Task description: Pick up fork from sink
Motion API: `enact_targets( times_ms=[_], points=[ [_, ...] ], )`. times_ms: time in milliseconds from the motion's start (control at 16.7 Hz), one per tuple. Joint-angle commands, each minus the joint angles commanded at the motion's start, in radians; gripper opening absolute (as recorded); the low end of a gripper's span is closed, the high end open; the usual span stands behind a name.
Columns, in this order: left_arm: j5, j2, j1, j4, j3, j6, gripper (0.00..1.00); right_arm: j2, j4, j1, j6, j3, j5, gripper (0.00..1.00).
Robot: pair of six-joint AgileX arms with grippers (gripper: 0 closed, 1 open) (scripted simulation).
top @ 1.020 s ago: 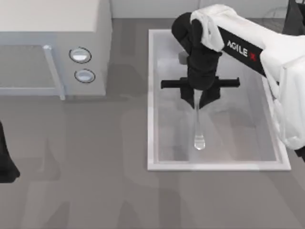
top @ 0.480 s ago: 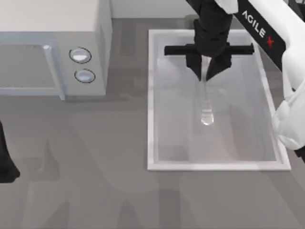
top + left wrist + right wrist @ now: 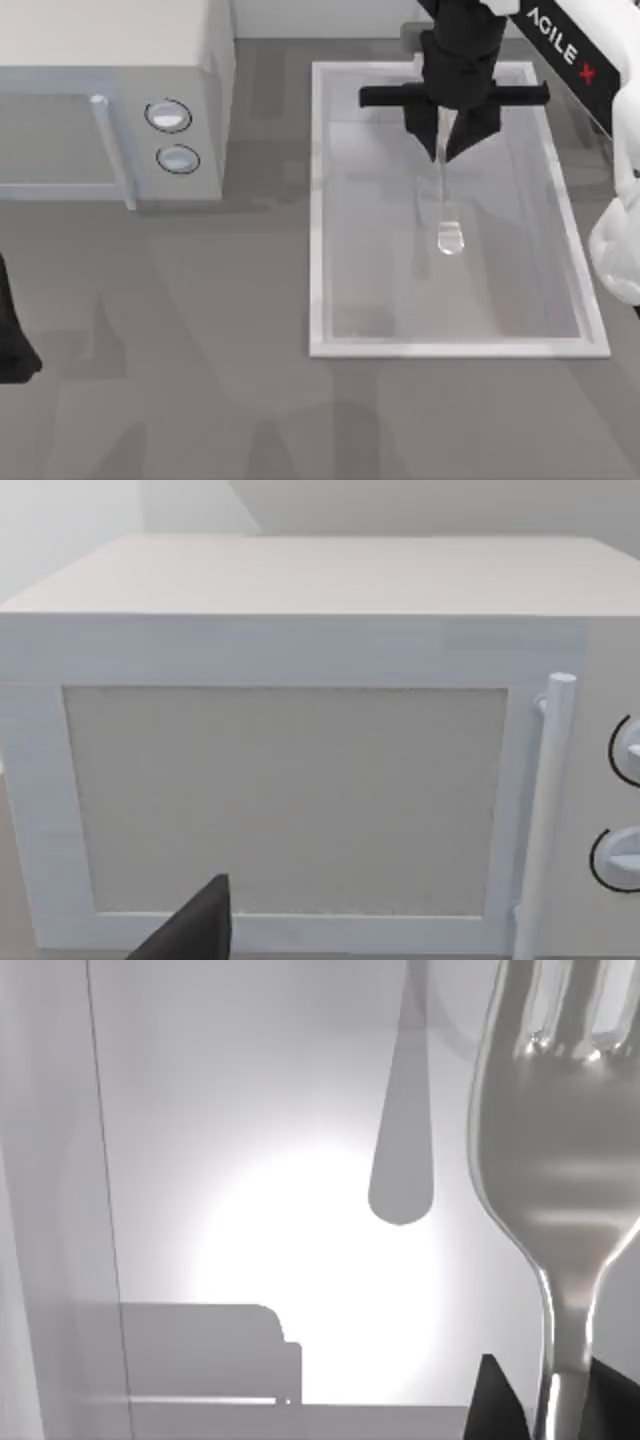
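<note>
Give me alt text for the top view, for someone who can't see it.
The right gripper, over the far end of the sink, is shut on the fork, whose rounded handle tip points toward the near rim. A microwave with two round knobs stands at the table's left; the left gripper is parked at the left edge.

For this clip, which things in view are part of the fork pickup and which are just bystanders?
Part of the job:
- fork, held in the right gripper over the basin
- sink, on the table's right side

Just lying about:
- microwave, at the table's left, door shut
- left gripper, parked at the left edge
</note>
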Motion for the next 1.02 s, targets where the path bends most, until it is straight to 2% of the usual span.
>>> enact_targets(
  times_ms=[240,780,1020],
  points=[
    [0.0,0.0,0.0,0.0,0.0,0.0,1.0,-0.179,0.051,-0.09,-0.091,-0.235,-0.005,0.0],
    [0.0,0.0,0.0,0.0,0.0,0.0,1.0,-0.725,0.202,-0.369,-0.371,-1.004,-0.02,0.0],
    [0.0,0.0,0.0,0.0,0.0,0.0,1.0,-0.883,0.244,-0.451,-0.454,-1.185,-0.025,0.0]
  ],
)
